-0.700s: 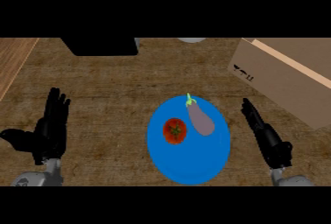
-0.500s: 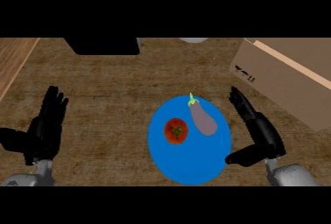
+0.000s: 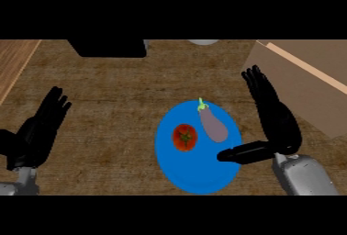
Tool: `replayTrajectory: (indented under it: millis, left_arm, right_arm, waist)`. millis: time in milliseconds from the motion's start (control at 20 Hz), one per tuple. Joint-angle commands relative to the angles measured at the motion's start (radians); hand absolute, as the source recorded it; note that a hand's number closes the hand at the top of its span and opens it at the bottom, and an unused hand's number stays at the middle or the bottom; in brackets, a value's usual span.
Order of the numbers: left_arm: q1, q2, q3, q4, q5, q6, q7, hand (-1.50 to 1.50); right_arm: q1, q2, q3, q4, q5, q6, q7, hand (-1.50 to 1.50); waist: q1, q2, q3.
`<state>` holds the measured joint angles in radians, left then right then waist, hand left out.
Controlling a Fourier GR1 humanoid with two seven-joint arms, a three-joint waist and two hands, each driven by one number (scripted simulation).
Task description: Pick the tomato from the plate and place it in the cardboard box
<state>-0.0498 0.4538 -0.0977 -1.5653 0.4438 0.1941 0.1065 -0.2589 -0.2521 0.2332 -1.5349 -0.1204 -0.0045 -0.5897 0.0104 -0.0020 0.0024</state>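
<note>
Tomato (image 3: 184, 137) sits left on the plate (image 3: 196, 176); we bring our open-fingered right hand (image 3: 274, 120) over the eggplant (image 3: 215, 124), avoiding it.

— Where is the round red tomato (image 3: 184, 137) with its dark green stem star?

— Stem up, on the left half of the blue round plate (image 3: 196, 176), untouched.

— And the tan cardboard box (image 3: 306, 78)?

— At the counter's far right corner, set askew, a pale flap edge along its top.

Tomato (image 3: 184, 137) on plate (image 3: 196, 176), left of eggplant (image 3: 215, 125)
</note>
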Motion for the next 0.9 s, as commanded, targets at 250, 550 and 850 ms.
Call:
replayTrajectory:
  millis: [250,550,850]
  left_arm:
    - [0.028,-0.001,0.008,-0.033,-0.002,-0.002,0.033,0.0]
    - [0.032,0.037,0.045,-0.044,0.03,-0.044,0.054,0.0]
    - [0.035,0.054,0.058,-0.061,0.035,-0.072,0.068,0.0]
  right_arm:
    - [0.03,-0.258,0.07,-0.188,0.285,0.046,0.077,-1.5]
    - [-0.033,-0.349,0.187,-0.299,0.573,0.056,0.411,-1.5]
    - [-0.154,-0.309,0.307,-0.426,0.655,0.284,0.814,-1.5]
  waist:
    - [-0.027,-0.01,-0.006]
    - [-0.018,-0.011,-0.008]
    - [-0.005,-0.005,-0.007]
